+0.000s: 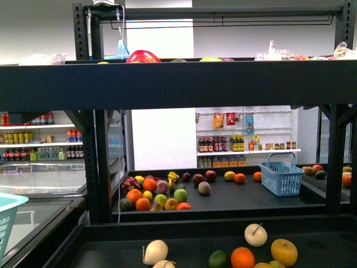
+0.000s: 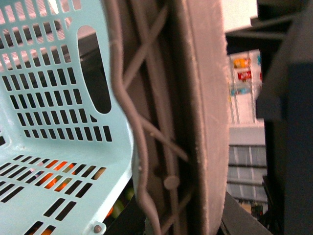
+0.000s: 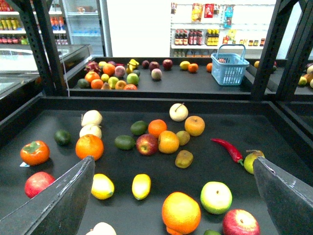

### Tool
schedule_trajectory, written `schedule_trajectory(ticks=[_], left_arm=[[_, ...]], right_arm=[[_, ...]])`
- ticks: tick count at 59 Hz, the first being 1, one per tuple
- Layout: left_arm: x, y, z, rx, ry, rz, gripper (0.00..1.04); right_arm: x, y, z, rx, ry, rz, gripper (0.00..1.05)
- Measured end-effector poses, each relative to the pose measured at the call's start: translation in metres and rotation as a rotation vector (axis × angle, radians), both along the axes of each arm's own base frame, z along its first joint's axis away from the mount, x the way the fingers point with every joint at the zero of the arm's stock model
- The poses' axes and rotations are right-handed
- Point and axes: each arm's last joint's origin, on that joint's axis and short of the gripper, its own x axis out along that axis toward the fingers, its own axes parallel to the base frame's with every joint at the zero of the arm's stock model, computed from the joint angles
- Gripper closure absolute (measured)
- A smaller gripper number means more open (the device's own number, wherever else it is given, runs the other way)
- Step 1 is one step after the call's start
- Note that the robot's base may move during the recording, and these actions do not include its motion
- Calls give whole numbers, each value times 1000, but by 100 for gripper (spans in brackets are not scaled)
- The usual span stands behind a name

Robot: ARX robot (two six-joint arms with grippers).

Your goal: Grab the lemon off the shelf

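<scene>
Two yellow lemons (image 3: 141, 186) (image 3: 102, 186) lie side by side on the near tray of the black shelf (image 3: 146, 104) among mixed fruit. My right gripper (image 3: 173, 160) hovers over this tray, open wide. Its left finger (image 3: 63, 200) is close beside the left-hand lemon, and nothing is between the fingers. In the front view the shelf's thick upper tier (image 1: 178, 84) crosses the frame and neither arm shows. My left gripper (image 2: 166, 147) is shut on the handle of a light teal basket (image 2: 54, 98), whose corner shows at the front view's left edge (image 1: 8, 215).
An orange (image 3: 181, 212), a green apple (image 3: 215, 197) and a red apple (image 3: 240, 223) lie near the lemons, with a red chilli (image 3: 227, 148) further off. A blue basket (image 3: 229, 63) stands on the far tray. Perforated posts (image 3: 266, 49) flank the trays.
</scene>
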Motion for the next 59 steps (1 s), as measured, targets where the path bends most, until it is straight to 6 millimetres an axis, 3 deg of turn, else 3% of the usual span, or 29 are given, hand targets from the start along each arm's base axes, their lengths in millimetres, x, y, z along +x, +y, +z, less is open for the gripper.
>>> schedule_trajectory(ticks=[11,17,38,59], left_arm=[[-16,-61,26,55,-115,-240,90],[-22,-101,30,66,-178,-408,90],[-15,-212,0,89,-132,-742,91],[17,-291,-10,110,-147,-875,91]], right_arm=[[0,0,0,0,0,0,7],[0,0,0,0,0,0,7],[0,0,0,0,0,0,7],[0,0,0,0,0,0,7]])
